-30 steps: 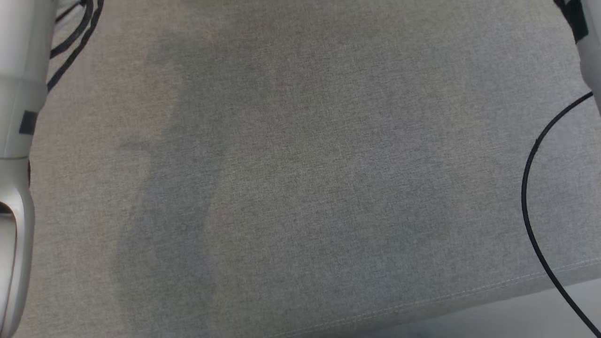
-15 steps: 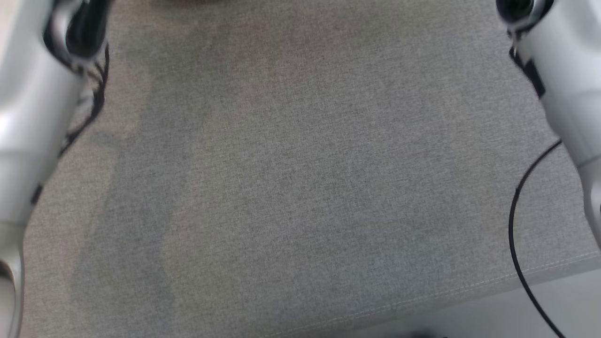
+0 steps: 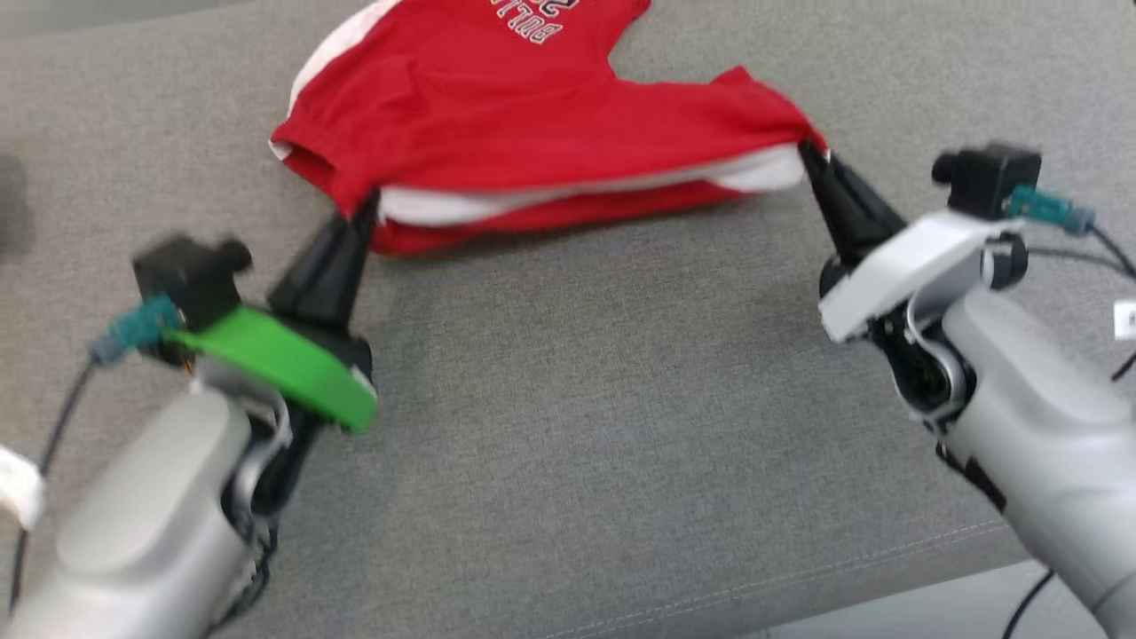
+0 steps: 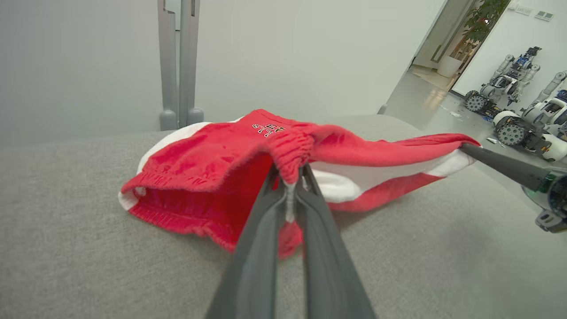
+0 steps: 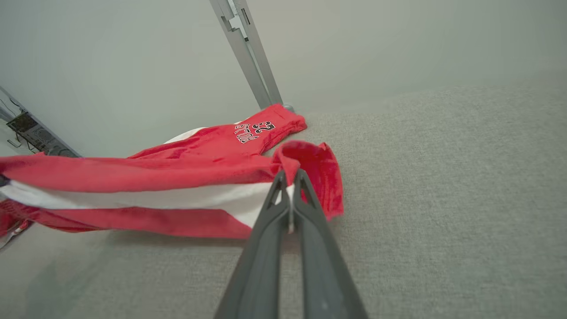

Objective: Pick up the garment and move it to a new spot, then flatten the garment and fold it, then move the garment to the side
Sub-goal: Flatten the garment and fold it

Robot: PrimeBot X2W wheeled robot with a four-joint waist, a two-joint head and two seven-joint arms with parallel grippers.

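While my left pincer (image 3: 364,209) and right pincer (image 3: 808,151) each clamp one end of the red shorts (image 3: 532,115), I see their long axis running crosswise between them, the rest trailing away over the grey upholstery (image 3: 577,399).

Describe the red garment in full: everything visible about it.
The garment looks like a pair of red shorts in soft knit cloth, with white side panels, white-outlined printed lettering and a gathered elastic waistband. It is rumpled, not folded. The left gripper and the right gripper each pinch its near edge with shut fingers, so that edge is raised and stretched between them, while the far part lies on the grey fabric surface.
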